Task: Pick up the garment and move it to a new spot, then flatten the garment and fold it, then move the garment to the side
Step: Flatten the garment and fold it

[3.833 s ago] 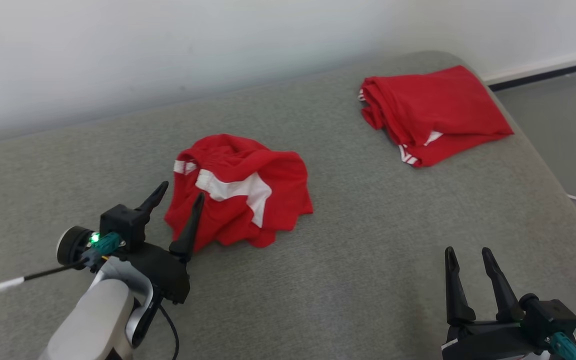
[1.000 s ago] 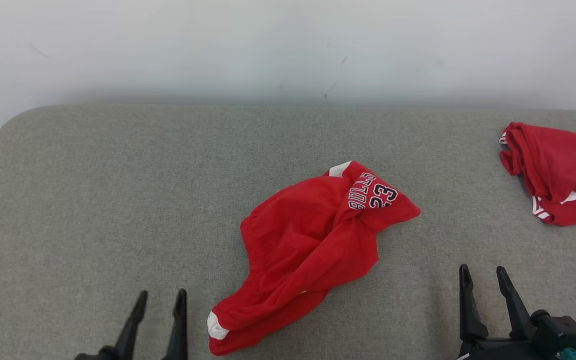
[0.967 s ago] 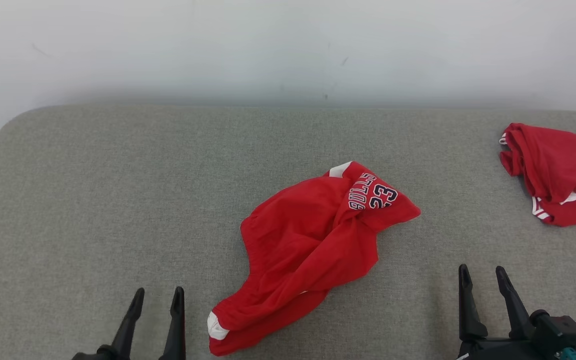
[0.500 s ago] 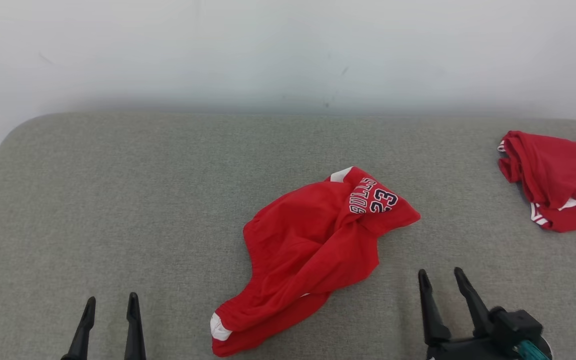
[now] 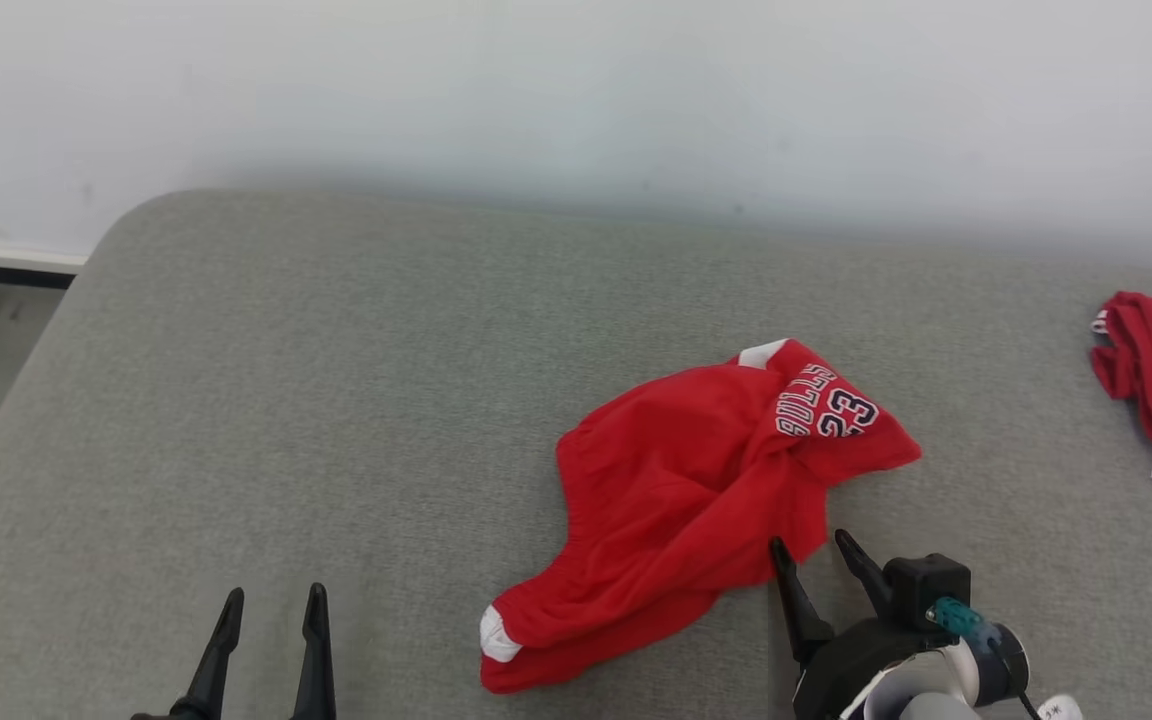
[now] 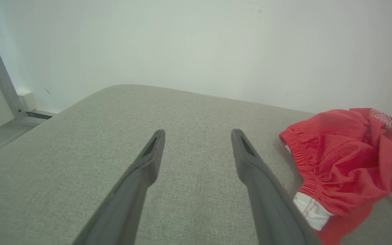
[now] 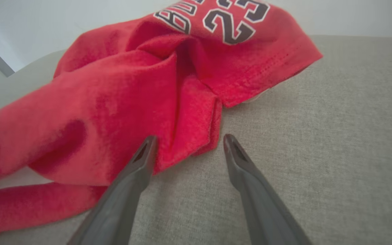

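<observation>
**Right gripper nearest the shorts' near hem**

The red Bulls shorts (image 5: 696, 490) lie crumpled on the grey cushion (image 5: 336, 400), long axis running near-left to far-right. My right gripper (image 5: 810, 542) sits at their near-right hem, fingers spread and empty, with a fold between the tips. My left gripper (image 5: 274, 593), also spread and empty, is well apart to the left
</observation>
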Tool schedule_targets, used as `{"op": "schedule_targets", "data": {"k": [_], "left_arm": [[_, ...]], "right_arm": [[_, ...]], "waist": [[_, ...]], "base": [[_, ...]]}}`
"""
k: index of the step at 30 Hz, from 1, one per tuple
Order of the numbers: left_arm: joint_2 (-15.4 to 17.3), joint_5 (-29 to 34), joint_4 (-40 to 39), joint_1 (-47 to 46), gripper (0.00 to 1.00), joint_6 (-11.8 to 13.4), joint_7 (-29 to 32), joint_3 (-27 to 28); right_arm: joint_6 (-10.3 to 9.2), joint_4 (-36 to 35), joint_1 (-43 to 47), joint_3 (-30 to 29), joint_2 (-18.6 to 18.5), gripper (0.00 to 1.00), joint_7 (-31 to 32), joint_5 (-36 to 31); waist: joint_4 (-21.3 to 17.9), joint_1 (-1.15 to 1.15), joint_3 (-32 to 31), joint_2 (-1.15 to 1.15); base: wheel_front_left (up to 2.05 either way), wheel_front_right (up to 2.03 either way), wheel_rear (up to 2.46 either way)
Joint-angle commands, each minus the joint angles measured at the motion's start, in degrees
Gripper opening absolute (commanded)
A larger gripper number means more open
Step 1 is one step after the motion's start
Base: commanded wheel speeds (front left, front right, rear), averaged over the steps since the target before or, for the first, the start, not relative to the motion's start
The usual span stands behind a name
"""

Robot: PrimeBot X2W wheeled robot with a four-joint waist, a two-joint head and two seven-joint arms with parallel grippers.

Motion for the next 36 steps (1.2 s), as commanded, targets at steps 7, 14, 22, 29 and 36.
{"op": "schedule_targets", "data": {"k": [7,14,22,29,36], "left_arm": [[-0.14,-1.06,0.73,0.84,1.0,0.0,-0.16,-0.14],[-0.16,-2.03,0.9,1.65,1.0,0.0,-0.16,0.41],[-0.16,-3.5,1.29,1.99,1.0,0.0,-0.16,-0.21],[-0.15,-4.13,1.46,0.27,1.0,-0.01,-0.16,-0.72],[-0.15,-4.38,1.48,-0.94,1.0,-0.02,-0.16,-0.61]], "right_arm": [[0.05,6.26,-3.11,0.1,-0.14,0.0,-0.26,2.16],[0.05,1.27,0.2,-1.92,-0.63,0.0,-0.25,4.06],[0.05,-11.86,10.44,-4.75,-2.51,0.0,-0.26,3.36],[0.05,-24.1,20.39,-6.94,-3.65,0.0,-0.25,1.85],[0.05,-31.4,24.63,-7.68,-4.81,0.0,0.02,0.1]], "waist": [[2.88,0.0,-1.27,0.0],[0.67,0.0,-2.2,0.0],[-3.08,0.0,-1.61,0.0],[-6.93,0.0,0.06,0.0],[-8.39,0.0,1.37,0.0]], "base": [[0.0,0.0,0.0],[0.0,0.0,0.0],[0.0,0.0,0.0],[0.0,0.0,0.0],[0.0,0.0,0.0]]}}
